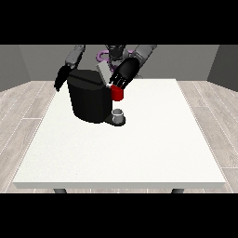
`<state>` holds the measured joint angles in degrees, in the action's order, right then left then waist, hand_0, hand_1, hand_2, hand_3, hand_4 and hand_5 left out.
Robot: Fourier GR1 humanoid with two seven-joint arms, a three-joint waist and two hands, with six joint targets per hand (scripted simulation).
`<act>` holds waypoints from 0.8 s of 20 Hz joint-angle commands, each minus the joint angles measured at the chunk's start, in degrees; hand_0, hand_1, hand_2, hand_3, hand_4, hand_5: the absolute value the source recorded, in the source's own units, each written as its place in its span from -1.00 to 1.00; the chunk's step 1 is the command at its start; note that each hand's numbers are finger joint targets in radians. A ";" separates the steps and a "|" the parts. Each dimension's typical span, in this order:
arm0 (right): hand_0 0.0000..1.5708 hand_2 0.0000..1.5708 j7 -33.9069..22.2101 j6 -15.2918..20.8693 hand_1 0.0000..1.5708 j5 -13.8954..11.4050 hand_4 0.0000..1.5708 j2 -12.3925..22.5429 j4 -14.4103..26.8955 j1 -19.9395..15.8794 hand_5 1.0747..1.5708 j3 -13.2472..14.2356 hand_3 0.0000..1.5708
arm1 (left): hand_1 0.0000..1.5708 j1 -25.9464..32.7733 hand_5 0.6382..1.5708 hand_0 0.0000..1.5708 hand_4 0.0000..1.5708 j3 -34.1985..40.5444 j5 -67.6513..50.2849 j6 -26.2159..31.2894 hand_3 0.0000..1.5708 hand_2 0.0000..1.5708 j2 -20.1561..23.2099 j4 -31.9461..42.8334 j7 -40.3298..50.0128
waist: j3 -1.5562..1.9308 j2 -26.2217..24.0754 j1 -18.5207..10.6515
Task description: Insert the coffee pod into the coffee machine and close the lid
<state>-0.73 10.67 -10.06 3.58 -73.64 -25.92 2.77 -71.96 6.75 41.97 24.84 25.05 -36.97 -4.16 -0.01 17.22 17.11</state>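
You're looking across the white counter (139,148) at one black coffee machine (90,100), sitting toward the far left so both arms can reach it. The robot hand at the view's right (124,74) is hovering at the machine's top, its fingers pointing down right above a red thing at the machine (117,94); whether those fingers are gripping anything, you cannot tell from here. A pale lid flap (102,73) is standing tilted up beside that hand, so my guess is the machine is being kept open for loading. The robot hand at the view's left (61,78) is hanging at the machine's far side, perhaps steadying it, and its fingers are not readable either. One small grey thing (118,114) is sitting on the machine's base, possibly a cup; the pod itself is the red thing.
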 commanded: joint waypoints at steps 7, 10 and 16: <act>-1.00 -1.00 2.10 0.69 -1.00 0.46 -0.87 -0.45 0.90 1.66 1.00 0.75 -1.00 | 0.54 -1.74 1.00 0.54 -0.55 1.12 -0.07 0.44 0.54 0.58 2.71 0.33 -2.54 | 0.03 0.53 -0.29; -1.00 -1.00 1.18 0.16 -1.00 0.72 -1.00 1.28 3.03 -0.45 1.00 2.17 -1.00 | 0.53 -2.47 1.00 0.53 -0.55 -0.15 0.85 -0.98 0.49 0.56 -0.68 -0.39 -0.29 | 0.04 0.12 -0.58; -1.00 -1.00 1.74 1.36 -1.00 -0.19 -1.00 0.58 2.24 -0.85 1.00 1.46 -1.00 | 0.56 -0.29 1.00 0.56 -1.00 -2.50 4.17 -5.38 0.47 0.58 -0.51 -0.96 -2.51 | 0.03 1.13 -1.09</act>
<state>0.09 10.36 -9.51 4.95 -71.91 -27.49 4.26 -74.19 6.42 44.00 21.65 25.75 -37.28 -5.74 0.01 18.57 16.93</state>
